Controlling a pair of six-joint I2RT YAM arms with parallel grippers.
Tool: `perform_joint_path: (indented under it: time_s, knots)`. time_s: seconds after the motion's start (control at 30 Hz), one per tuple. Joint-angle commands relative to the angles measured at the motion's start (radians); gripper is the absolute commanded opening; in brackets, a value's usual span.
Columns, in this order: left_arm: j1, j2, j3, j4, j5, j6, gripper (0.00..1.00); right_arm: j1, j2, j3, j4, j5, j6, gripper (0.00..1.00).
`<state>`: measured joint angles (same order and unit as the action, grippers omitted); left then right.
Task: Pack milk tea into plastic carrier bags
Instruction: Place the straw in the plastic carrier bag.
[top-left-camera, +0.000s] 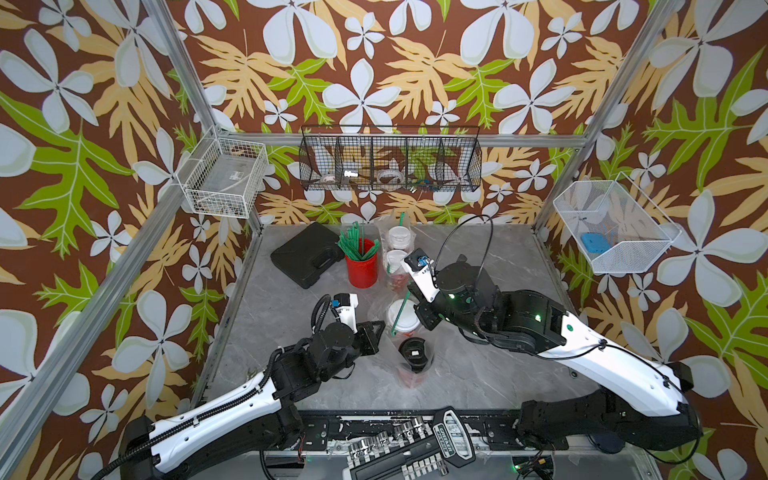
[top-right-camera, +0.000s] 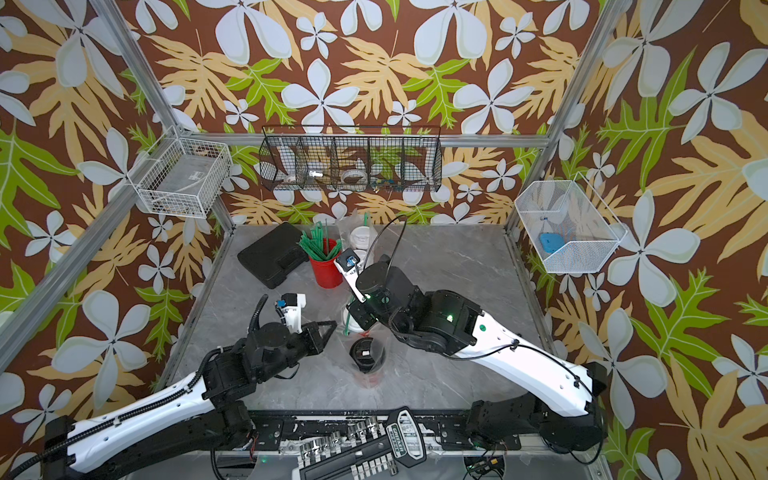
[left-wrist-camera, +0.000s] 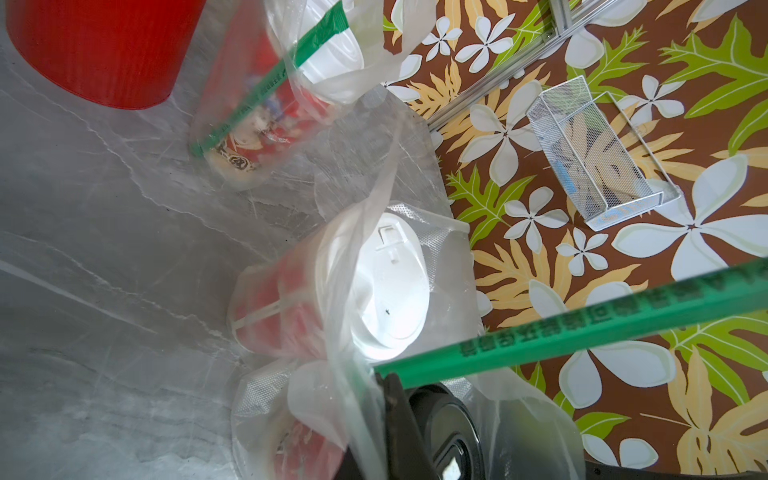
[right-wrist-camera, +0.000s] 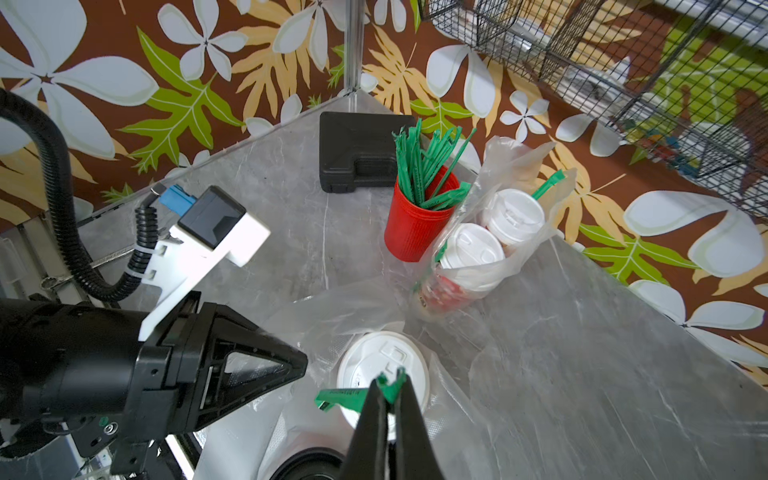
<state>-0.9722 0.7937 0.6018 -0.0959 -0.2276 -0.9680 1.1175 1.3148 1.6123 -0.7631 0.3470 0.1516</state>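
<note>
The right claw (right-wrist-camera: 390, 379) is closed on a green straw (right-wrist-camera: 338, 397) just above the white-lidded cup (right-wrist-camera: 376, 359), which stands beside the black-lidded cup (top-left-camera: 412, 353) inside the near carrier bag (right-wrist-camera: 453, 411). The left claw (right-wrist-camera: 300, 365) is pinched shut on that bag's edge. Two more white-lidded cups (right-wrist-camera: 471, 249) sit in the far carrier bag (right-wrist-camera: 517, 162) beside the red straw cup (right-wrist-camera: 415, 226).
</note>
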Motion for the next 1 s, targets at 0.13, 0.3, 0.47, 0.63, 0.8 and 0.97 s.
perform_joint_path:
  time_s: [0.13, 0.3, 0.47, 0.63, 0.8, 0.97]
  knots:
    - [0.000, 0.006, 0.006, 0.022, 0.001, 0.000, 0.00, -0.001, -0.005, -0.005, -0.024, 0.015, -0.012, 0.00]
    - [0.000, 0.006, 0.009, 0.022, 0.002, -0.001, 0.00, -0.002, 0.006, -0.021, -0.026, -0.028, -0.016, 0.00]
    - [0.000, 0.005, 0.013, 0.022, 0.002, -0.001, 0.00, 0.001, 0.022, -0.030, -0.033, -0.049, -0.032, 0.00]
    - [0.001, 0.005, 0.016, 0.025, 0.002, -0.003, 0.00, 0.007, 0.036, -0.044, -0.027, -0.068, -0.045, 0.00]
    - [0.000, 0.007, 0.019, 0.031, 0.004, -0.003, 0.00, 0.036, 0.058, -0.048, -0.021, -0.062, -0.069, 0.00]
    - [0.000, 0.013, 0.026, 0.032, 0.005, -0.001, 0.00, 0.046, 0.072, -0.057, -0.015, -0.061, -0.085, 0.00]
